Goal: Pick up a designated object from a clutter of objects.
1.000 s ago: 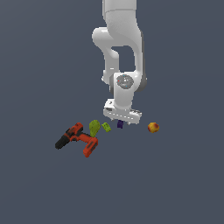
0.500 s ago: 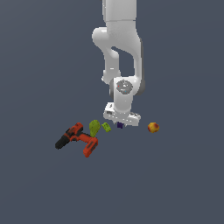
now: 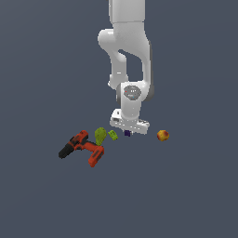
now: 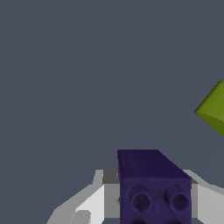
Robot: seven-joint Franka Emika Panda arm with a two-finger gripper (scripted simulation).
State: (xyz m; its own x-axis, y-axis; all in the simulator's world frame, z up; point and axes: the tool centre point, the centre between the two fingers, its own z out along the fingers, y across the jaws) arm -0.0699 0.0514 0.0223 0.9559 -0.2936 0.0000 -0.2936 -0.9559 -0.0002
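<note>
The designated object, a tiny dark purple block (image 3: pixel 127 133) with round studs, lies on the floor right under my gripper (image 3: pixel 128 132). In the wrist view the purple block (image 4: pixel 153 188) fills the space between my gripper (image 4: pixel 151 205) fingers (image 4: pixel 94 205), which flank it on both sides and have closed in on it. The rest of the clutter of objects lies nearby. The white hand hides most of the block in the exterior view.
Toward the exterior view's left of the block lie a small yellow-green block (image 3: pixel 113 135), a yellow-green pear shape (image 3: pixel 100 135) and an orange-red and black drill (image 3: pixel 82 148). A red-yellow round fruit (image 3: pixel 162 135) sits to the right. A yellow-green corner (image 4: pixel 214 109) shows in the wrist view.
The arm has come down steadily, bringing the hand from a little above the purple block to right over it. The objects have not moved.
</note>
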